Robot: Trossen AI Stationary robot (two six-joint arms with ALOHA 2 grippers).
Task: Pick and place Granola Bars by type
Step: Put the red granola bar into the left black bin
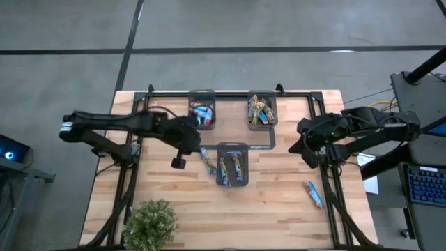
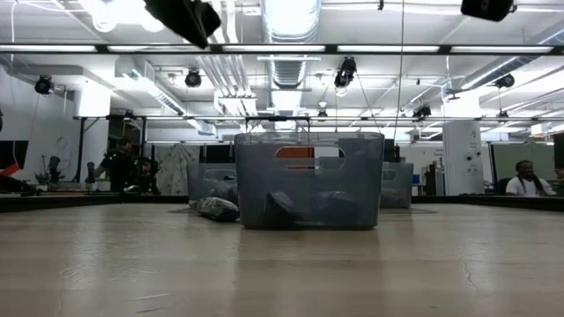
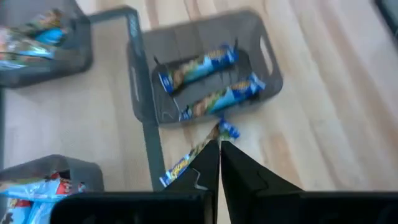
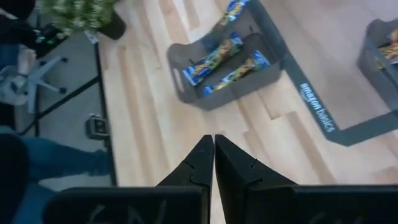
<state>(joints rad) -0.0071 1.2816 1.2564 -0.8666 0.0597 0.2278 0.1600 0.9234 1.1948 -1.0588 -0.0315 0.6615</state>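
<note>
Left pincer (image 3: 219, 144) clenched above a loose bar (image 3: 198, 149); right pincer (image 4: 214, 140) clenched, hovering.

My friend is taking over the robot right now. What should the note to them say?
Left gripper: shut, above the bar lying beside the middle tray; no bar seen in its grip.
Right gripper: shut, empty, moving at the table's right.
Done: bars lie in the middle tray, the left tray and the right tray.
Left: the bar beside the middle tray and the lone bar at the right.
</note>
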